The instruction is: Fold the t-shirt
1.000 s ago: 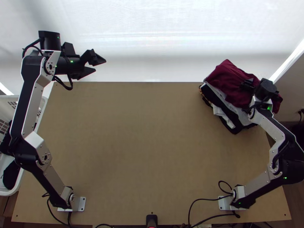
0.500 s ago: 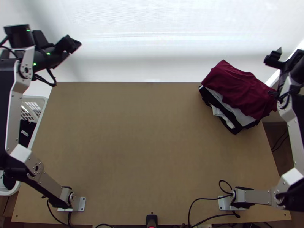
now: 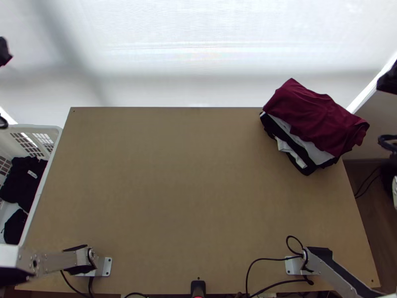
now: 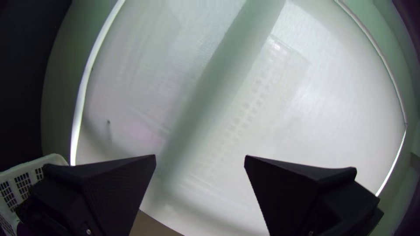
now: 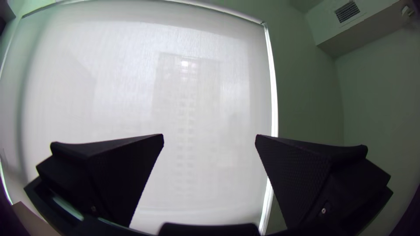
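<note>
Movement outward is what we are recording for both arms. Against the earliest frame, the left gripper (image 3: 4, 51) is now standing at the top view's left edge, having left the table's far left corner. The right gripper (image 3: 389, 81), formerly over the pile, is now standing at the right edge. In the left wrist view we are finding the left gripper (image 4: 200, 159) with its black fingers (image 4: 118, 188) spread wide apart; in the right wrist view the right gripper (image 5: 209, 137) is likewise holding its fingers (image 5: 127, 175) well open.

Burgundy-red cloth garment (image 3: 315, 116), apparently the t-shirt, is lying folded on top of a stack of black and white folded clothes (image 3: 305, 169) at the far right corner, its right end slightly rumpled. We are seeing it in the same place as in the preceding frame.

Light-brown wooden table (image 3: 173, 188) is presenting a flat, plain surface. Black cables (image 3: 270, 260) are running along its near side. White slotted plastic basket (image 3: 37, 127) is standing beside its left edge, holding dark clothes (image 3: 22, 181).

As to the room, we are observing a bright white window blind (image 5: 197, 109), a grey-green wall (image 5: 306, 87) and a slatted vent (image 5: 347, 12) high up.
</note>
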